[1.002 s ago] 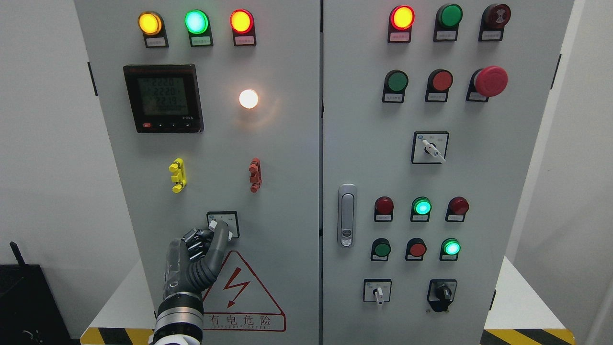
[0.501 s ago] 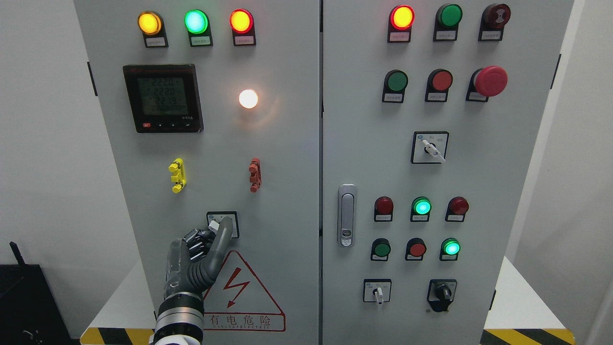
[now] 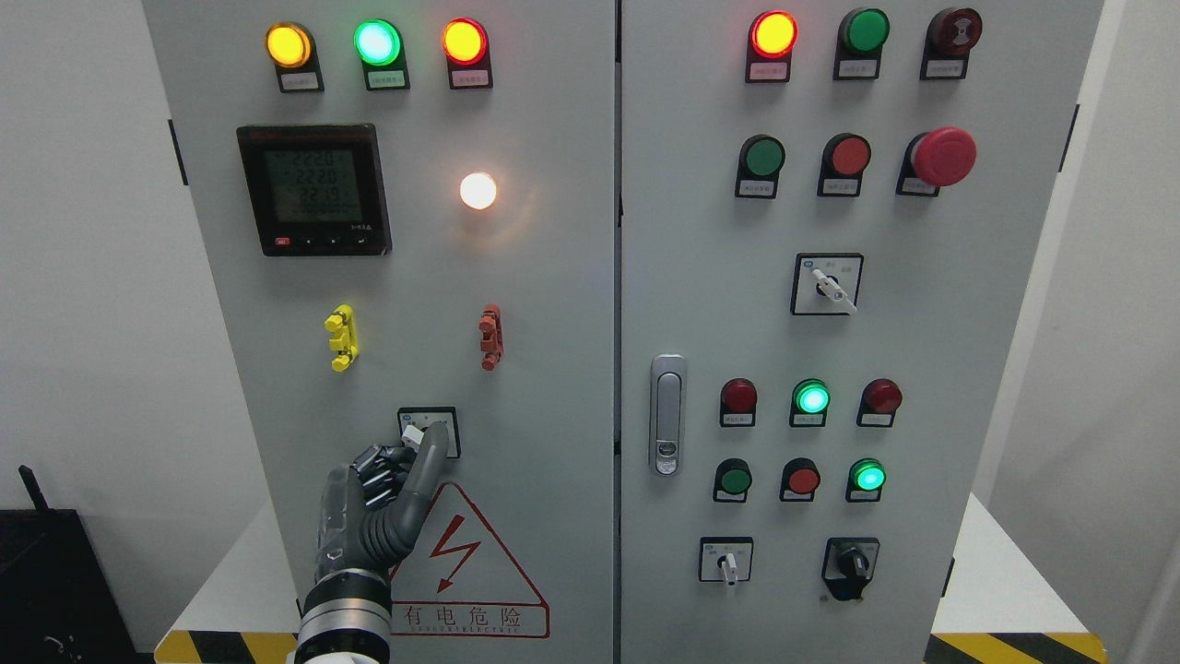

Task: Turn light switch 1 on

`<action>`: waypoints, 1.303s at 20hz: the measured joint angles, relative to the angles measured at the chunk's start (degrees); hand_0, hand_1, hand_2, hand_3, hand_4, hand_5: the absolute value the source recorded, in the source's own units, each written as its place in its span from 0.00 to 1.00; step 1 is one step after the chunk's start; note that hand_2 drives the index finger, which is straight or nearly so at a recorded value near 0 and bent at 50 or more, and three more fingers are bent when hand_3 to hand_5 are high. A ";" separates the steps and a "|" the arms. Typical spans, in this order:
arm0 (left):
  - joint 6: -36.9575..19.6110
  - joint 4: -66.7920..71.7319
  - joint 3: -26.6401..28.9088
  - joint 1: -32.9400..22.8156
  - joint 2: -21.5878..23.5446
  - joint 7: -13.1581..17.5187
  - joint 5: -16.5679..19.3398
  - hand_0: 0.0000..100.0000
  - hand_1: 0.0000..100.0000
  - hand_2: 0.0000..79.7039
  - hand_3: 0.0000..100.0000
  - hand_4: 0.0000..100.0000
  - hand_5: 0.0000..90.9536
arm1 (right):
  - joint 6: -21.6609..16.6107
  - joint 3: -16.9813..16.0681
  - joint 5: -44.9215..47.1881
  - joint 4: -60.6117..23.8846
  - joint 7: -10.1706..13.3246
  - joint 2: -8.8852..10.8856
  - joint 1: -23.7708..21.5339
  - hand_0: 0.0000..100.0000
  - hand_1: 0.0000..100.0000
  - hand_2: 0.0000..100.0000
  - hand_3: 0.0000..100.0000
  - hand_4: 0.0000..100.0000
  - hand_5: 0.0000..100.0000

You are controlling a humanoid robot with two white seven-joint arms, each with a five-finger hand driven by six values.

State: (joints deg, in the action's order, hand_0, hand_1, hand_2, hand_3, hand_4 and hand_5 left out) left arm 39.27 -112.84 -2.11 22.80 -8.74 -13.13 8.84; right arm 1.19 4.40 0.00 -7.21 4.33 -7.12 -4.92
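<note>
Grey double-door control cabinet (image 3: 553, 304) is seen head-on between pale walls. Light switch 1 (image 3: 428, 431), a small rotary selector on a black-framed plate, is mounted low on the left door, directly above the red-bordered warning triangle (image 3: 461, 563). The left hand (image 3: 378, 493) is raised from below the switch; its thumb (image 3: 426, 461) is extended with the tip laid against the white knob, the other fingers are curled inward, and nothing is enclosed in a grasp. Above the switch, a white lamp (image 3: 478, 191) is lit. A digital meter (image 3: 313, 189) is placed up and left of the switch, with yellow (image 3: 342, 337) and red clips (image 3: 491, 337) between.
</note>
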 measured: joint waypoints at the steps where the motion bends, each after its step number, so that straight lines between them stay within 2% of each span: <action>1: -0.01 -0.09 0.01 -0.29 0.02 0.02 -0.01 0.05 0.42 0.75 0.94 0.91 0.94 | 0.00 0.00 0.00 0.00 0.00 0.00 0.00 0.00 0.00 0.00 0.00 0.00 0.00; 8: -3.10 -1.33 0.03 -3.81 0.26 -0.18 -0.34 0.06 0.41 0.76 0.94 0.91 0.94 | 0.00 0.00 0.00 0.00 0.00 0.00 0.00 0.00 0.00 0.00 0.00 0.00 0.00; 11: -6.63 -1.89 -0.01 -6.04 0.47 -0.21 -0.44 0.06 0.41 0.76 0.94 0.92 0.94 | 0.00 0.00 0.00 0.00 0.00 0.00 0.00 0.00 0.00 0.00 0.00 0.00 0.00; 14: -13.27 -2.32 -0.02 -9.49 0.79 -0.31 -0.49 0.06 0.40 0.77 0.94 0.92 0.94 | 0.00 0.00 0.00 0.00 0.00 0.00 0.00 0.00 0.00 0.00 0.00 0.00 0.00; 17: -21.52 -2.54 0.28 -14.53 1.24 -0.49 -0.57 0.05 0.38 0.77 0.95 0.93 0.93 | 0.00 0.00 0.00 -0.01 0.00 0.00 0.00 0.00 0.00 0.00 0.00 0.00 0.00; 19: -28.65 -2.43 0.59 -18.99 1.68 0.38 -1.07 0.05 0.35 0.76 0.97 0.98 0.93 | 0.00 0.00 0.00 -0.02 0.00 0.00 0.00 0.00 0.00 0.00 0.00 0.00 0.00; 22: -42.79 -0.40 1.38 -26.11 2.66 4.57 -2.72 0.05 0.30 0.74 0.97 0.98 0.92 | 0.00 0.00 0.00 -0.01 0.00 0.00 0.00 0.00 0.00 0.00 0.00 0.00 0.00; 26: -61.19 6.92 3.30 -33.59 4.44 8.22 -4.36 0.05 0.25 0.71 0.97 0.98 0.90 | 0.00 0.00 0.00 0.00 0.00 0.00 0.00 0.00 0.00 0.00 0.00 0.00 0.00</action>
State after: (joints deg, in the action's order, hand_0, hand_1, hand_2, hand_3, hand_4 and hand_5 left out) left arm -21.92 -105.92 1.18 -10.78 -4.30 -4.92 4.48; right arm 1.20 4.40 0.00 -7.21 4.33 -7.12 -4.92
